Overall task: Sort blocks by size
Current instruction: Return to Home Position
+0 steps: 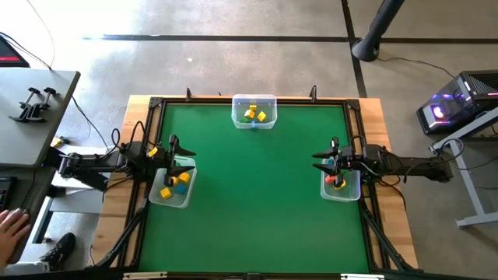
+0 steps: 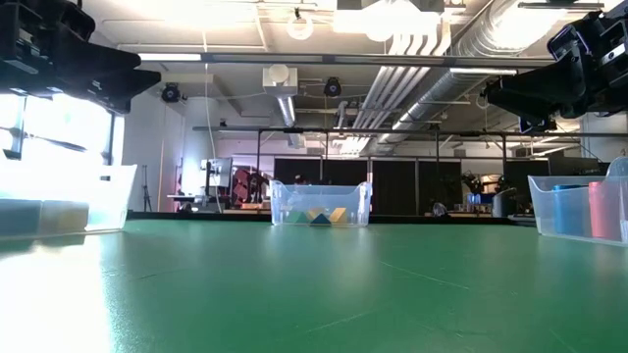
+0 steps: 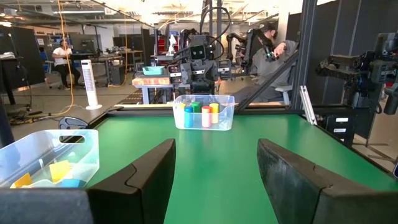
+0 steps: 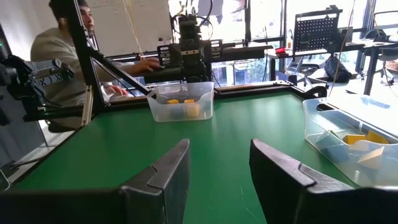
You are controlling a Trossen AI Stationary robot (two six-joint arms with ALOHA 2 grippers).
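Holding blocks [image 1: 255, 114] — three clear bins [image 1: 254, 96], left gripper [image 1: 187, 158], right gripper [image 1: 319, 161], both spread

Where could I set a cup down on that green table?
The whole middle of the green mat is bare, bordered by the left bin, right bin and far bin; the near strip too. It is crowded only at the sides, where the left end effector and right end effector, both open, hover by their bins.
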